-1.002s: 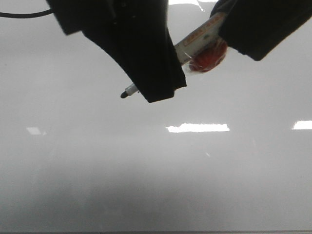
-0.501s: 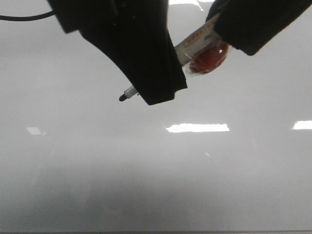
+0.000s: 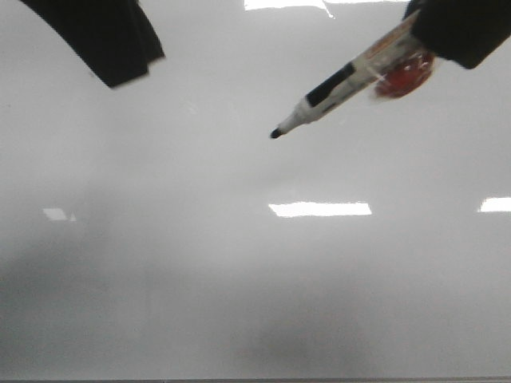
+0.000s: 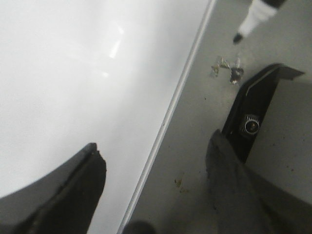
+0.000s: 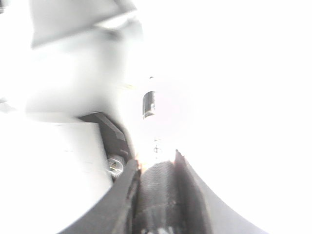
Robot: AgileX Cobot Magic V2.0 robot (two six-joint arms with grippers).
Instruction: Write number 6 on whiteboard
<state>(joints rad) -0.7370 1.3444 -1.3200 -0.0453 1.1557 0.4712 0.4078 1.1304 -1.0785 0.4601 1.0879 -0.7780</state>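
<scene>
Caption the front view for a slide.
Right end effector holds a marker over the blank whiteboard.

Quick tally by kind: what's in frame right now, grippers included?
Whiteboard: 1
Marker: 1
Red round piece on the marker: 1
Grippers: 2, left gripper and right gripper
Written digits: 0
Total: 5

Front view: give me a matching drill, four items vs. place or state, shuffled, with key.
Items:
1. marker
2. left pincer
3. whiteboard
4. red round thing

Descriptions:
A. blank, no digit drawn
B. open, holding nothing
C. uncapped, tip pointing down-left
D. beside the marker body, by the right pincer

Pairs: 1-C, 2-B, 3-A, 4-D
</scene>
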